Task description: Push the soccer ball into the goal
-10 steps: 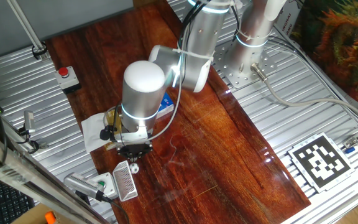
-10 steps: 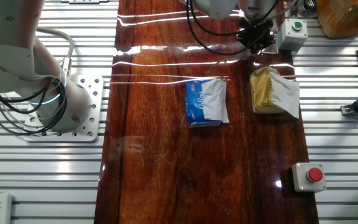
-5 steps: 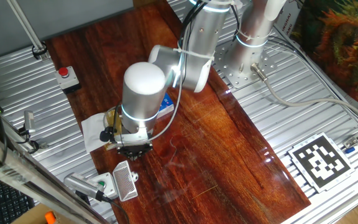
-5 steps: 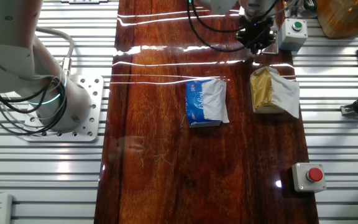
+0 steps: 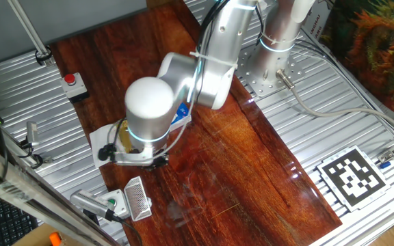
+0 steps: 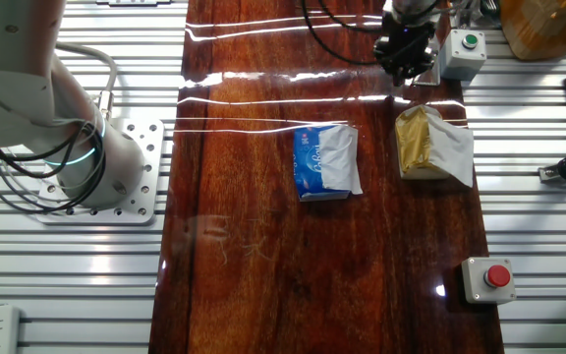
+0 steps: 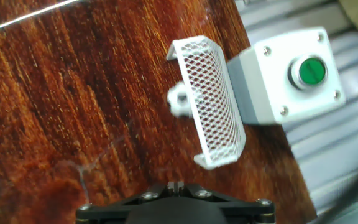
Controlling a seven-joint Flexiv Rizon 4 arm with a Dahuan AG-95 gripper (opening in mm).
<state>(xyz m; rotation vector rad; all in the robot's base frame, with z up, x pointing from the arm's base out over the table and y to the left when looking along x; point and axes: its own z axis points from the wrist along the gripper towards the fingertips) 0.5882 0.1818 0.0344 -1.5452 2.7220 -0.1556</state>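
hand view is showing the soccer ball (image 7: 180, 101) sitting right at the mouth of the goal (image 7: 208, 102), touching the net, so the push is looking about done. the goal is backing onto the white box (image 7: 288, 74) with the green button (image 7: 309, 70). the gripper (image 7: 176, 193) is hanging above the table (image 7: 61, 106), pointing down. i cannot tell if its fingers are open, and it is holding nothing.

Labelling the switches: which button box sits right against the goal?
The white box with the green button, touching the goal; the red-button box stands far down the table.
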